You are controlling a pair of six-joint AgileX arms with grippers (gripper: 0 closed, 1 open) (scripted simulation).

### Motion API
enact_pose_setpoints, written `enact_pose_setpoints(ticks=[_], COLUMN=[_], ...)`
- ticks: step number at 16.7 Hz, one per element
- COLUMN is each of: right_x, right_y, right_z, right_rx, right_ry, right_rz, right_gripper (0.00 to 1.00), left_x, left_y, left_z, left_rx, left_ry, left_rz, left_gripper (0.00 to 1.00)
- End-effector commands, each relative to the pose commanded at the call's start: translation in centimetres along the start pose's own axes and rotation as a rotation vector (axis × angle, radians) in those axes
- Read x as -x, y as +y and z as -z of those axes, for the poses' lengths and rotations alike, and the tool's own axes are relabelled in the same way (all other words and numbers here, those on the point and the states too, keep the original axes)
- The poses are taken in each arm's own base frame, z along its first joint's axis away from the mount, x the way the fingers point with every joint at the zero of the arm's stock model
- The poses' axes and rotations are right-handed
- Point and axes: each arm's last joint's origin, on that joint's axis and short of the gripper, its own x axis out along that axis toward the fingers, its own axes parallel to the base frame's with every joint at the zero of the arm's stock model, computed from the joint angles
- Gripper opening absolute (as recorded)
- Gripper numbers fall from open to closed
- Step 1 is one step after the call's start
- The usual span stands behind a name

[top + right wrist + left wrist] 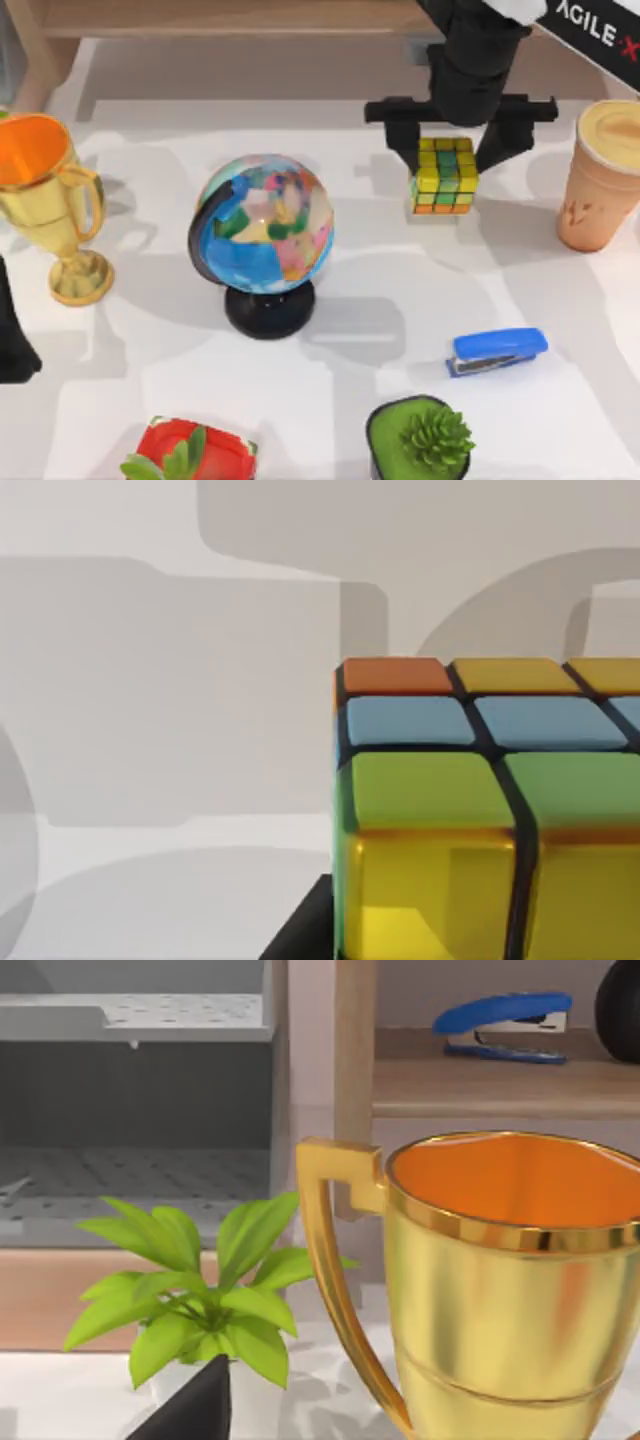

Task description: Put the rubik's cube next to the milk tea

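The rubik's cube [445, 175], with yellow, green and orange squares, is at the back right of the table. My right gripper [450, 150] reaches down over it from the far side, one black finger against each side, shut on the cube. In the right wrist view the rubik's cube [480, 810] looms close, white table behind it. The milk tea [603, 175], a tan cup with a creamy lid, stands upright at the right edge, about a cube's width right of the cube. My left gripper [12, 335] is parked at the left edge.
A multicoloured globe [265, 225] on a black stand sits mid-table. A gold trophy [40, 190] stands far left, close up in the left wrist view [510, 1280]. At the front are a blue stapler [497, 351], a succulent in a green pot [425, 440] and a red-potted plant [195, 452].
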Motion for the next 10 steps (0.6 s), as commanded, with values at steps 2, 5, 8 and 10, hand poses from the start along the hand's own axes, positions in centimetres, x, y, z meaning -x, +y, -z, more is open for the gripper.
enact_pose_setpoints(ticks=[2,5,8,10], right_x=[0.1,-0.4,-1.3,-1.7], right_y=[0.1,0.2,0.1,0.0], right_z=[-0.1,0.1,0.4,0.6], right_rx=[0.002,-0.009,-0.027,-0.037], right_ry=[-0.013,-0.004,0.029,0.045], right_rz=[-0.011,-0.018,-0.011,-0.004], right_gripper=[0.00,0.00,0.00,0.00], left_x=[0.0,0.0,0.0,0.0], left_y=[0.0,0.0,0.0,0.0], left_z=[0.0,0.0,0.0,0.0], left_rx=[0.000,0.000,0.000,0.000], left_ry=[0.000,0.000,0.000,0.000], left_rz=[0.000,0.000,0.000,0.000], left_gripper=[1.00,1.00,1.00,1.00])
